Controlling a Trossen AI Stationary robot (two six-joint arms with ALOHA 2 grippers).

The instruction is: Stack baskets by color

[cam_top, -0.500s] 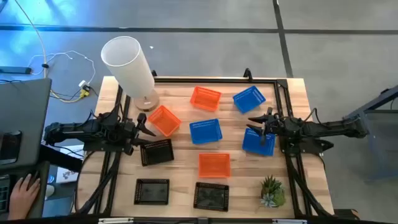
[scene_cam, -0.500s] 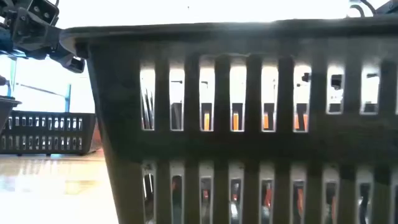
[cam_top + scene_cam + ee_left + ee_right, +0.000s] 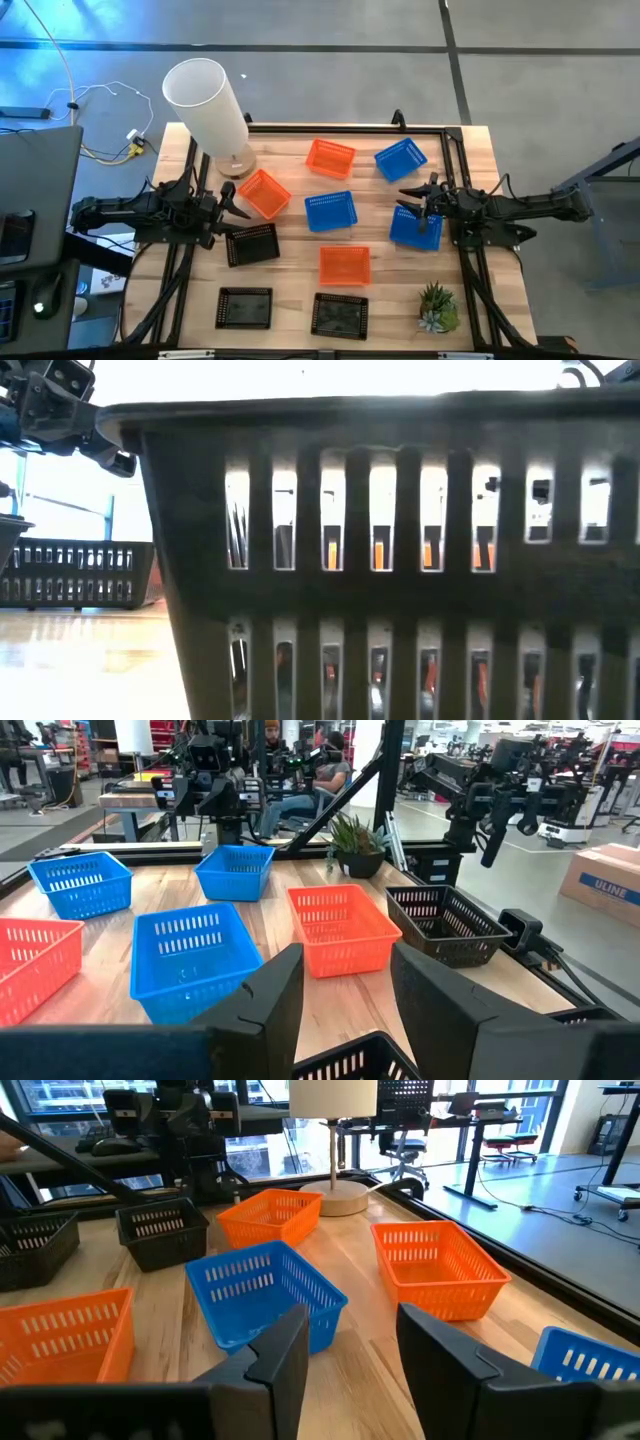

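Nine baskets sit on their bases on the wooden table. Three are orange [image 3: 264, 193] [image 3: 330, 158] [image 3: 344, 264], three blue [image 3: 401, 160] [image 3: 330, 210] [image 3: 415, 227] and three black [image 3: 251, 243] [image 3: 245, 307] [image 3: 339, 315]. My left gripper [image 3: 235, 205] hovers open at the table's left, between an orange basket and a black basket whose rim [image 3: 350, 1060] shows under its fingers. My right gripper [image 3: 412, 197] hovers open at the table's right, over the far edge of a blue basket. Nothing lies between either pair of fingers.
A tall white cylinder lamp [image 3: 210, 105] stands at the far left corner. A small green plant [image 3: 437, 305] stands at the near right corner. One black basket [image 3: 400, 560] fills the low view. Bare wood shows between the baskets in the middle.
Both arms have kept still. A person's hand at the desk beyond the table's left side has gone out of view.
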